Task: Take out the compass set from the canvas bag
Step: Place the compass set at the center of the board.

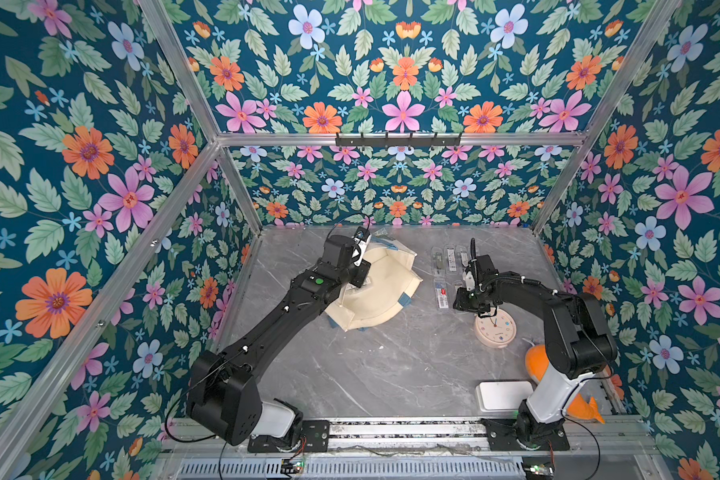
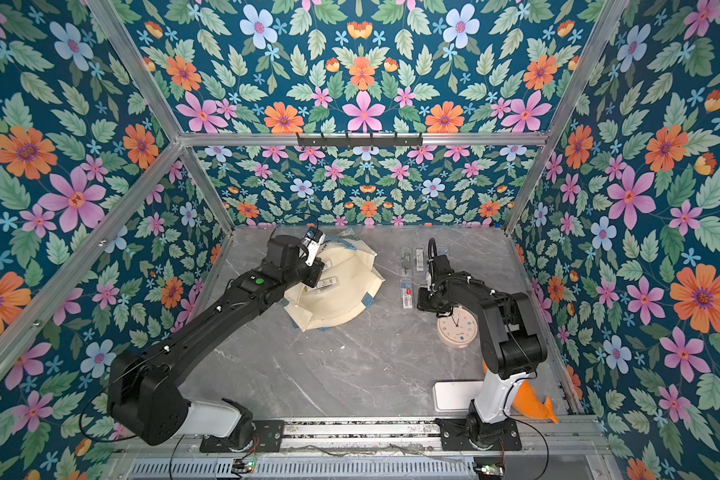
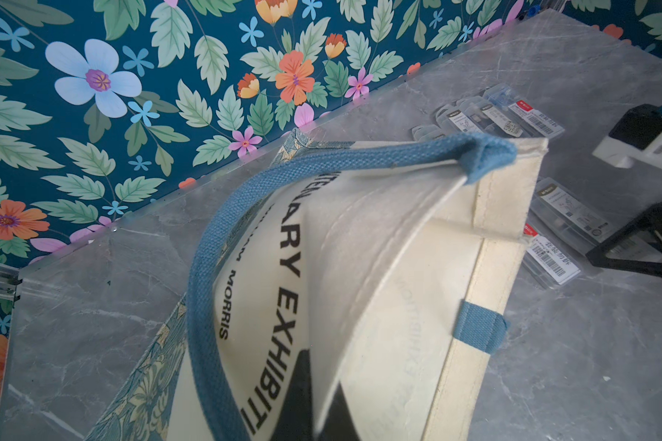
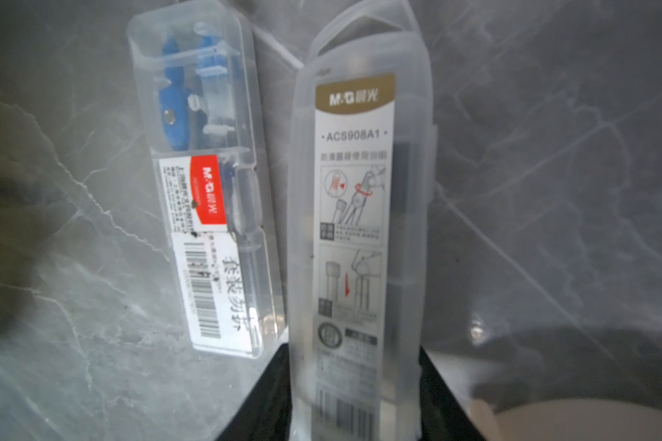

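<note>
Two jobs run at once on the table [image 1: 371, 374]. Bag [image 1: 375, 299] lies on its side; left gripper [image 1: 360, 280] is pinched tight on its upper rim, lifting it, likely so the mouth gapes. Near the bag, right gripper [image 4: 354, 389] is clamped on a frosted compass case [image 4: 356, 214], gripped by one end, seemingly to lay it by spare cases [image 1: 449, 259] already out. Further cases [image 2: 327, 283] show inside the bag.
</note>
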